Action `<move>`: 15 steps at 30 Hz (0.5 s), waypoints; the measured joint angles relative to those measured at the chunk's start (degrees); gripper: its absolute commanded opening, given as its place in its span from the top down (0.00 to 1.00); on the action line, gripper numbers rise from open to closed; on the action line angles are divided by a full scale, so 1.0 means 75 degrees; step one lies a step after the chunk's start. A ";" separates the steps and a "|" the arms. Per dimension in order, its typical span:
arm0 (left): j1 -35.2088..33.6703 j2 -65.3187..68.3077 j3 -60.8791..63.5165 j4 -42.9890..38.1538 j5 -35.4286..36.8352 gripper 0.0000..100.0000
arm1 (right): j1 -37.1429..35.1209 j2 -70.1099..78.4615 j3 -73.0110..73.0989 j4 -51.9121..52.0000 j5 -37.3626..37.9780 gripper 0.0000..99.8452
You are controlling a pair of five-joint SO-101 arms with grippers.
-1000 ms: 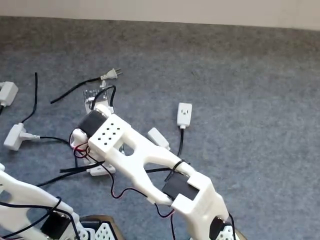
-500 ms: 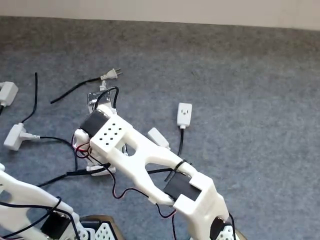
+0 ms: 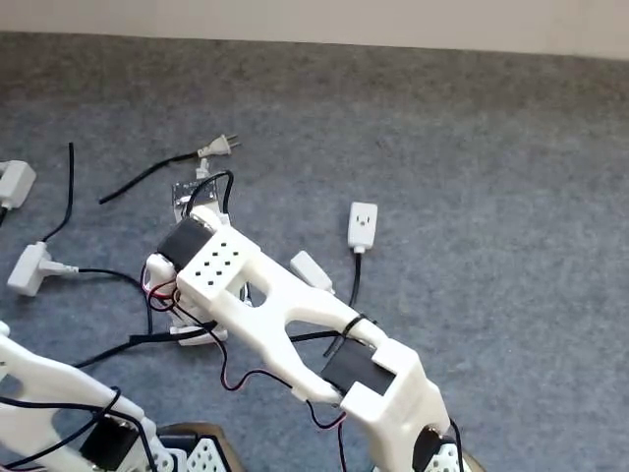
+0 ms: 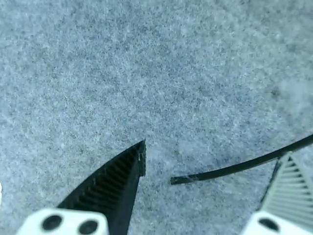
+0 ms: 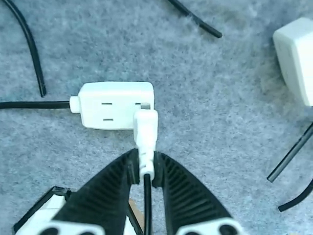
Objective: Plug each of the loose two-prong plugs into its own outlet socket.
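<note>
Fingers (image 5: 115,181) of my right tool (image 5: 145,159) are pressed together on a white two-prong plug (image 5: 145,129), and its black cord (image 5: 146,196) runs back between them. Just ahead of the tool, the head of this plug lies against one end of a white outlet socket (image 5: 110,105), the end away from the socket's own cord (image 5: 34,104). I cannot tell if the prongs are inside the slots. Farther out and to one side of the tool a white block (image 5: 296,63) rests on the grey carpeted desk (image 5: 220,112), well apart from the socket.

My left tool (image 4: 215,154) is wide open and holds nothing. The cut end of a black cable (image 4: 234,169) lies on the desk between its two fingers and touches neither of them.

From above, beyond my right arm (image 3: 285,305), a second socket (image 3: 362,224) lies face up. Farther ahead of the right tool, a loose plug (image 3: 221,147) lies on the desk.
</note>
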 measured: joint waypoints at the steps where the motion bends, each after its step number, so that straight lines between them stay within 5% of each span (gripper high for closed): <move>1: 0.0000 0.0000 0.0000 0.0000 0.0000 0.60 | 0.0000 0.0000 0.0000 0.0000 0.0000 1.00; 15: 0.0000 0.0000 0.0000 0.0000 0.0000 0.60 | -0.0223 0.0012 0.0012 0.0023 0.0000 1.00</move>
